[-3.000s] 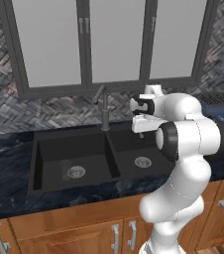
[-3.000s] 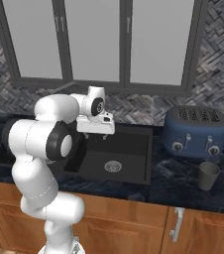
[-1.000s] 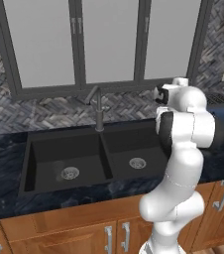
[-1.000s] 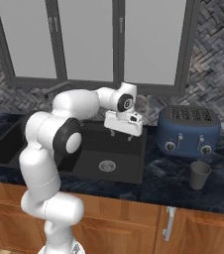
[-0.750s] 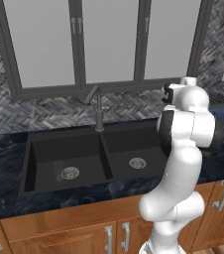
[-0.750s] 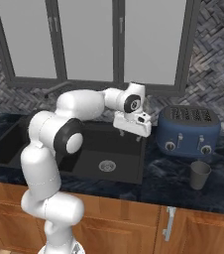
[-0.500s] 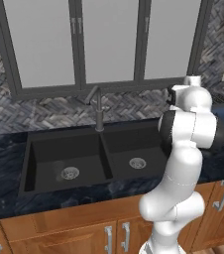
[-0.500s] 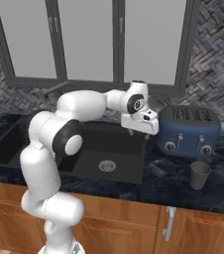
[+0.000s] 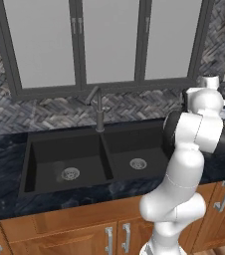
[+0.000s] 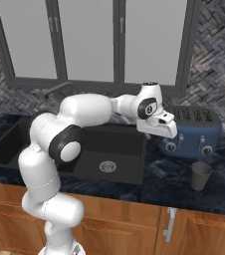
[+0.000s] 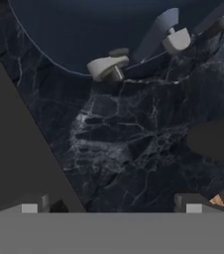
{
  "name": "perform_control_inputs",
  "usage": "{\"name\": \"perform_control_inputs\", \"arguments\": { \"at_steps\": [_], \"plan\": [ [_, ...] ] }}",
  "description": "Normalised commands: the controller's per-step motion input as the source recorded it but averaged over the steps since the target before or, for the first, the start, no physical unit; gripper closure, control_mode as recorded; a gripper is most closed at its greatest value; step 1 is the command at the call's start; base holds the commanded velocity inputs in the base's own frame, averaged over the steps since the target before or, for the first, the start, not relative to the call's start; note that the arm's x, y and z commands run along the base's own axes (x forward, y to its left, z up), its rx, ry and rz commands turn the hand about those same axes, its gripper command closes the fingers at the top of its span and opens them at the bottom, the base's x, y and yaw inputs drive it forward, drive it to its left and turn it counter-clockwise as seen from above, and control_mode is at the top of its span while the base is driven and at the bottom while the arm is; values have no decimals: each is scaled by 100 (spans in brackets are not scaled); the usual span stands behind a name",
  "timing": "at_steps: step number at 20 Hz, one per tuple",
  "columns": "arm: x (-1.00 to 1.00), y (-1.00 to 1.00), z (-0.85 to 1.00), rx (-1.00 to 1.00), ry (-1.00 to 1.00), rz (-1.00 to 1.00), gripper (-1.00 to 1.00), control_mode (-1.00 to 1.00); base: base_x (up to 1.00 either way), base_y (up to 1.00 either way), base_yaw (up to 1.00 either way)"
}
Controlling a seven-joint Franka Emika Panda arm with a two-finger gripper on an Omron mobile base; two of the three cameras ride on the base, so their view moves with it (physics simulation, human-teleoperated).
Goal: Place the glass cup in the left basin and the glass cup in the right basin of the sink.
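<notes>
A: Gripper (image 11: 109, 206)?
B: Fingers spread, nothing between them, over dark marbled counter (image 11: 134, 144) beside the blue rounded toaster (image 10: 191, 132).
A: Cup?
B: Grey translucent glass cup (image 10: 201, 175) upright on counter, right of matte black double sink (image 9: 92, 157).

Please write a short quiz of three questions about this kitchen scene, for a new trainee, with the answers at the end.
1. True or false: a glass cup stands on the counter in front of the blue toaster.
2. Over which is the end effector? A) the left basin B) the right basin C) the counter beside the toaster.
3. Fill in: each basin of the sink has a round steel ____.

Key
1. True.
2. C.
3. Drain.
</notes>
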Motion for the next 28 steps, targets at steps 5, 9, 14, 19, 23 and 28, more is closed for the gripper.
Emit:
{"name": "perform_control_inputs", "arguments": {
  "at_steps": [5,9,14,19,23,28],
  "plan": [
    [1,-48,3,14,0,-4,-100,-100,0,0,0],
    [0,-51,0,5,0,3,-100,-100,0,0,0],
    [0,-49,2,8,6,0,-100,-100,0,0,0],
    [-14,-39,0,9,13,0,-100,-100,0,0,0],
    [-17,-9,-13,1,11,5,-100,-100,0,0,0],
    [-10,-1,-3,2,8,4,-100,-100,0,0,0]
  ]
}}
